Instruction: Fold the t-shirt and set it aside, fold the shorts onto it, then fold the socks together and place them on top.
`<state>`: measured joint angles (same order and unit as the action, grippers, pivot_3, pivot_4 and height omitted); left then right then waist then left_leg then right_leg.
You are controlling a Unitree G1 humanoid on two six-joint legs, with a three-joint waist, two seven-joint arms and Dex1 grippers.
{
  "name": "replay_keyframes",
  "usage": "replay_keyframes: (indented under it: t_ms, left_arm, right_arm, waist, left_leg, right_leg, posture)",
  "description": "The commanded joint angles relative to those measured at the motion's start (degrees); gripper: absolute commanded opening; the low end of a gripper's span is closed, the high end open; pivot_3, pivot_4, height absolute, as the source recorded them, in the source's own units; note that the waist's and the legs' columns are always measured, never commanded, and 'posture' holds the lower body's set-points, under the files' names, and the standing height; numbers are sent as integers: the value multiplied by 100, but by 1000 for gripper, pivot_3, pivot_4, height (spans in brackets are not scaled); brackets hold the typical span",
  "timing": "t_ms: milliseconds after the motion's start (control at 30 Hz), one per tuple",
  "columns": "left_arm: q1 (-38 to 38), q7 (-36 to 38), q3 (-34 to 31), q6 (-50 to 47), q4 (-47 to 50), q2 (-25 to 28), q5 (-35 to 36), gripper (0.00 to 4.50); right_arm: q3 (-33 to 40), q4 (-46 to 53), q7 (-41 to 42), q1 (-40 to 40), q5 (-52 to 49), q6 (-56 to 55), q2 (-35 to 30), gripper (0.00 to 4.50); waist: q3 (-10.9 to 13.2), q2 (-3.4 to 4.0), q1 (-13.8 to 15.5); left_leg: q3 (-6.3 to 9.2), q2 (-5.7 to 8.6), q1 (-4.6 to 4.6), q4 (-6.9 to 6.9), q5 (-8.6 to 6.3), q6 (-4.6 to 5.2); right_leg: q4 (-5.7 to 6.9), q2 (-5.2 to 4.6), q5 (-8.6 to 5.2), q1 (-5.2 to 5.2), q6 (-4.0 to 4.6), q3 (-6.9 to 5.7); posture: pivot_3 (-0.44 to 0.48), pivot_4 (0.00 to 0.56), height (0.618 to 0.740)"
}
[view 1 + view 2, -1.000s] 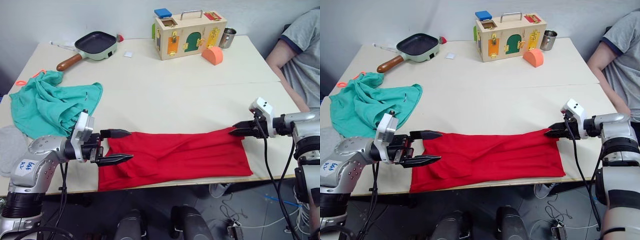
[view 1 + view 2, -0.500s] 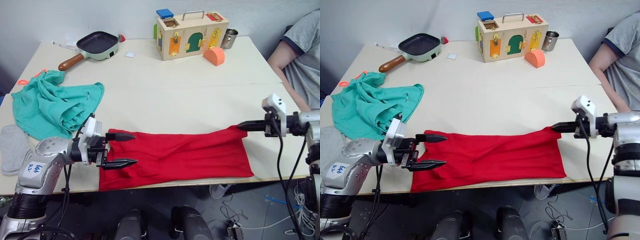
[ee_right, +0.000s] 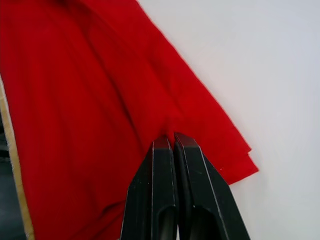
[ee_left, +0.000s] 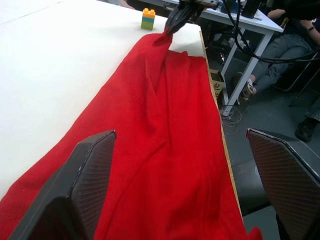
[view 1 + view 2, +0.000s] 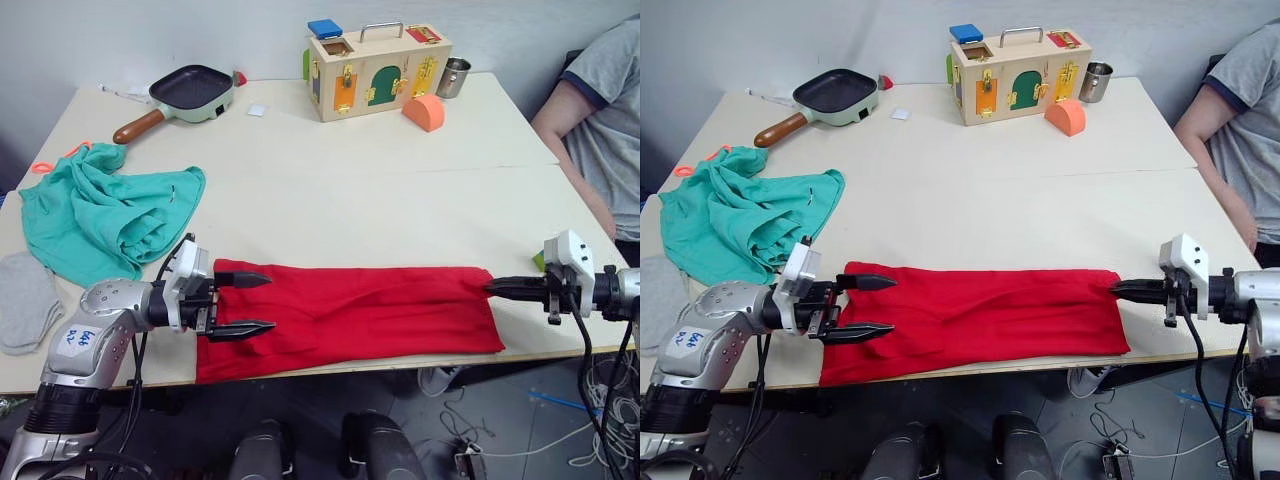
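Red t-shirt flat on table; right gripper jaws closed, pinching its edge; left gripper jaws wide apart, straddling opposite end, empty.

Bright, even and diffuse throughout, apparently from overhead. Soft, faint shadows under the pan and wooden box. No glare on the pale table. Sharp in head views; near fingers slightly soft in the wrist views.
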<state>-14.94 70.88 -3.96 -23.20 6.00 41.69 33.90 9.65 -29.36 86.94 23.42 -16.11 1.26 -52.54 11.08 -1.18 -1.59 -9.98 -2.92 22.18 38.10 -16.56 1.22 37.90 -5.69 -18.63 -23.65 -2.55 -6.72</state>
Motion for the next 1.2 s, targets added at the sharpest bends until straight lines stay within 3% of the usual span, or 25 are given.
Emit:
replay_keyframes:
  t_ms: [33, 233, 367, 500, 633, 700, 800, 967, 1100, 1200]
  left_arm:
    - [-36, 77, -51, 66, 23, 53, -8, 4368]
    - [-29, 98, -85, 83, -25, 71, -53, 4368]
    - [-7, 105, -114, 95, -51, 90, -68, 4368]
    - [66, 98, -195, 52, -59, 150, -36, 4368]
    - [51, -152, -472, -231, -22, 120, 225, 4368]
    - [-80, -429, -558, -226, -95, -10, 174, 4368]
    - [-361, -874, -389, -59, -309, -225, -233, 4368]
    - [-814, -1202, 109, -49, -516, -545, -688, 3092]
    - [-861, -1194, 506, 136, -586, -719, -1023, 1847]
    - [-749, -1164, 682, 142, -520, -735, -1122, 901]
  right_arm:
    - [239, 122, -84, -137, -163, -447, -6, 39]
    - [256, -130, -133, -290, -272, -868, 53, 39]
    - [308, -88, -190, -346, -465, -400, -24, 39]
    - [366, 403, 148, -757, -618, -76, -362, 1326]
    - [632, 1262, 195, -938, -1220, 1080, -781, 2670]
    - [750, 1713, 11, -707, -1732, 1810, -774, 2670]
    - [592, 2212, -527, -420, -1839, 2216, -467, 2007]
    - [-311, 2568, -1314, 30, -968, 1682, 287, 154]
    - [-954, 2278, -1822, 462, -301, 1197, 1022, 0]
    - [-1292, 2068, -1809, 471, 44, 819, 1183, 0]
  waist:
    - [0, 0, 0]
    - [0, 0, -1]
    - [0, 0, 0]
    - [0, 1, 13]
    - [3, 8, 7]
    - [3, 7, -24]
    - [2, 7, -10]
    - [0, 3, 29]
    - [0, 3, 14]
    - [0, 3, 17]
  left_leg:
    - [0, 0, 0, 0, 0, 0]
    - [1, 0, -2, 0, 0, 0]
    - [1, -1, -3, 0, 0, 0]
    - [4, 0, -2, 0, 0, 0]
    - [5, 0, -3, 0, -2, 4]
    - [7, -3, -6, -1, -2, 4]
    - [8, -7, -14, -4, -2, 2]
    - [16, -4, -6, -10, -6, -6]
    - [5, 6, 6, -6, -3, 0]
    - [5, 4, 9, -8, -3, 0]
  right_leg:
    - [0, 0, 0, 0, 0, 0]
    - [0, 0, 0, 2, 0, 0]
    - [0, 0, 0, 2, 0, 0]
    - [-1, -1, 0, 3, 0, 0]
    - [-3, -5, 1, 6, -2, -1]
    - [-4, -5, 1, 8, -2, 0]
    - [-2, -1, 1, 12, -2, 0]
    - [-7, 2, 1, 9, -2, -9]
    - [-6, -4, 5, -1, -8, -4]
    - [-8, 0, 4, -4, -7, -6]
  posture:
    - [0, 150, 740]
    - [0, 150, 740]
    - [0, 150, 740]
    - [0, 150, 740]
    - [0, 150, 740]
    - [0, 150, 740]
    - [0, 150, 740]
    - [0, 150, 740]
    - [0, 150, 740]
    - [0, 150, 740]
